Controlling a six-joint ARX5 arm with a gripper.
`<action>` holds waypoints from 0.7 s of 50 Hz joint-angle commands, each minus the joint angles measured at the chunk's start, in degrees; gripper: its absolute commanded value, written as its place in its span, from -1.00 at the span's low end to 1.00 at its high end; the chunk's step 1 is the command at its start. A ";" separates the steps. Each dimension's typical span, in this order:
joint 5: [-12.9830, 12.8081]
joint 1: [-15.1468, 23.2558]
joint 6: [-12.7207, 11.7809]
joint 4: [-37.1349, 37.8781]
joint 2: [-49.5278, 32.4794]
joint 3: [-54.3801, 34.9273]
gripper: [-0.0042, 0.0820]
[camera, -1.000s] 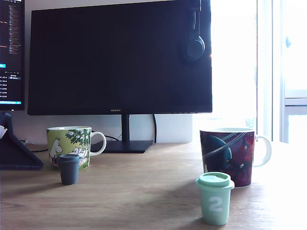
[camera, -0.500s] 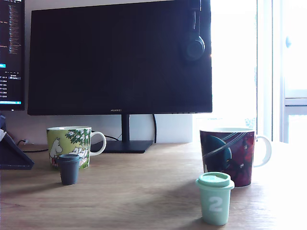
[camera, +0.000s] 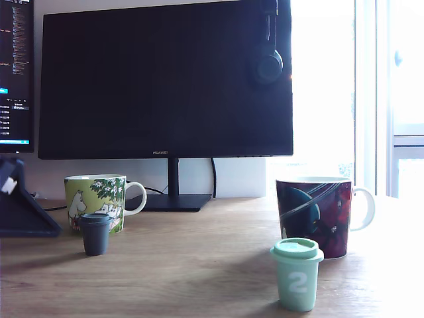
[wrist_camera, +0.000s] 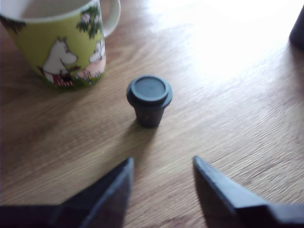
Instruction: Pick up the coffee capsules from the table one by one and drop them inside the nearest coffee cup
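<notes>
A dark grey coffee capsule (camera: 95, 234) (wrist_camera: 149, 99) stands upright on the wooden table just in front of a green cartoon-printed coffee cup (camera: 97, 201) (wrist_camera: 59, 42). A mint green capsule (camera: 297, 274) with a white 2 stands near the front, beside a dark patterned coffee cup (camera: 315, 213). My gripper (wrist_camera: 162, 164) is open, with nothing between its dark fingers (wrist_camera: 116, 183), and the grey capsule lies a short way ahead of the gap. In the exterior view only a dark part of the arm (camera: 20, 211) shows at the left edge.
A large black monitor (camera: 165, 79) on a stand rises behind the cups, with headphones (camera: 267, 63) hung on its corner. A second screen (camera: 14, 73) shows at the exterior view's left. A bright window fills the exterior view's right.
The dark arm part at the exterior view's left edge pulled back left, then came forward again. The capsules and cups have not moved.
</notes>
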 commanded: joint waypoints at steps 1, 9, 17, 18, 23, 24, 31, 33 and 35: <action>0.17 0.04 0.20 1.92 1.25 -1.46 0.93; 0.20 0.04 0.55 6.34 4.55 -1.46 0.93; 0.17 0.04 0.57 11.54 9.09 -1.46 0.93; 0.17 0.04 0.57 12.17 9.64 -1.44 0.93; 0.17 0.04 0.57 15.63 12.17 -1.44 0.93; 0.17 0.04 0.57 16.33 12.72 -1.42 0.93; 0.17 0.07 0.55 20.48 16.17 -1.16 0.93; 0.17 0.15 0.55 21.03 17.05 -0.85 0.93; 0.24 0.35 0.52 21.44 17.97 -0.46 0.93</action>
